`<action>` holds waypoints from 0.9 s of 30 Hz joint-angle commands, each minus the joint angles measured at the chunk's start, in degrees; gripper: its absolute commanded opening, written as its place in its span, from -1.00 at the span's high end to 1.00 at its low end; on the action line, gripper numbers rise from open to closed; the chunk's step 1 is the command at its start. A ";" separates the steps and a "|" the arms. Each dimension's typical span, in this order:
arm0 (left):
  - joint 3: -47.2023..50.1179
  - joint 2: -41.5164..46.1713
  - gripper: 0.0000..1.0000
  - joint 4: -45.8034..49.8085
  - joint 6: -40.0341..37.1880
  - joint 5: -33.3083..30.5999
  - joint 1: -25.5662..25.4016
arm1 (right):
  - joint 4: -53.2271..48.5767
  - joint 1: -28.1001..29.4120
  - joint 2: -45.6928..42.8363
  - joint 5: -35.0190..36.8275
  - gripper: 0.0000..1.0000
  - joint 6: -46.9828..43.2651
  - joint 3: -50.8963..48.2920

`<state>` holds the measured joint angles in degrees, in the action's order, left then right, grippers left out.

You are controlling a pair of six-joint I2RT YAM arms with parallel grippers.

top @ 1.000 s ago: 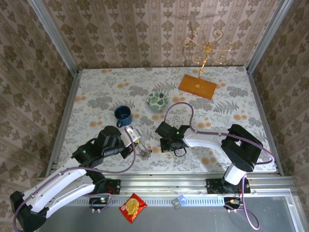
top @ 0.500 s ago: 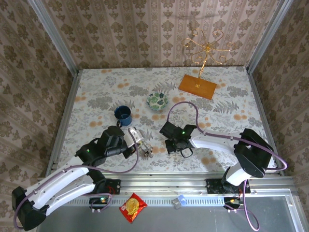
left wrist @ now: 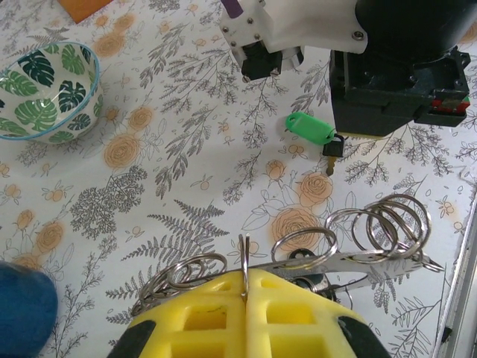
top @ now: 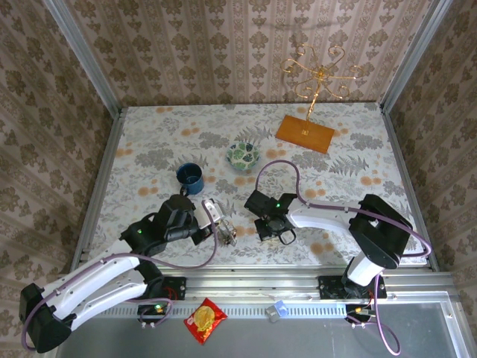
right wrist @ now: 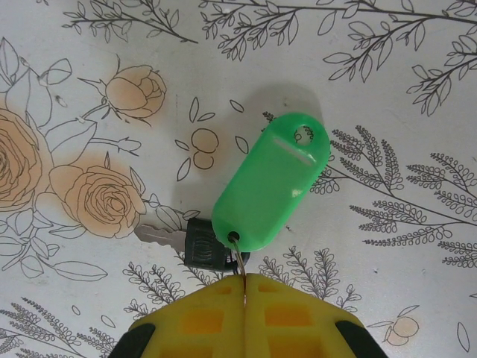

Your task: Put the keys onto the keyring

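The keyring [left wrist: 365, 260], a flat grey metal piece carrying several wire split rings [left wrist: 391, 224], is held edge-on and roughly level by the left gripper [left wrist: 244, 282]. The key [right wrist: 190, 242], black-headed and short-bladed, is joined to a green tag [right wrist: 272, 183] by a small ring, which is pinched by the right gripper [right wrist: 244, 287]. Both are kept apart from the keyring.

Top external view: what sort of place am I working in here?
Probably a staged robot test booth, not a real home: wallpaper-patterned walls held in an aluminium frame, a floral tabletop, and household props like a blue mug and patterned bowl.
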<state>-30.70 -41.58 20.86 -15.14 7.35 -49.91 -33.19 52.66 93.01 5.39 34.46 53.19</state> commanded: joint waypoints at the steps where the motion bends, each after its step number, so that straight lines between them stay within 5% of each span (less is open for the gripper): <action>1: 0.29 0.10 1.00 -1.30 -1.32 0.91 -0.55 | -0.31 0.17 1.07 -0.46 0.83 -0.21 1.27; 8: 0.29 0.11 1.00 -1.32 -1.37 0.87 -0.71 | 0.82 0.16 2.14 -0.55 0.65 0.30 1.41; 27: 0.47 0.19 1.00 -1.26 -1.54 0.76 -0.78 | 0.49 0.05 1.89 0.98 0.68 0.62 2.54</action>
<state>-30.70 -41.58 20.78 -15.31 7.35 -50.28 -32.53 52.66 94.74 5.41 34.52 54.37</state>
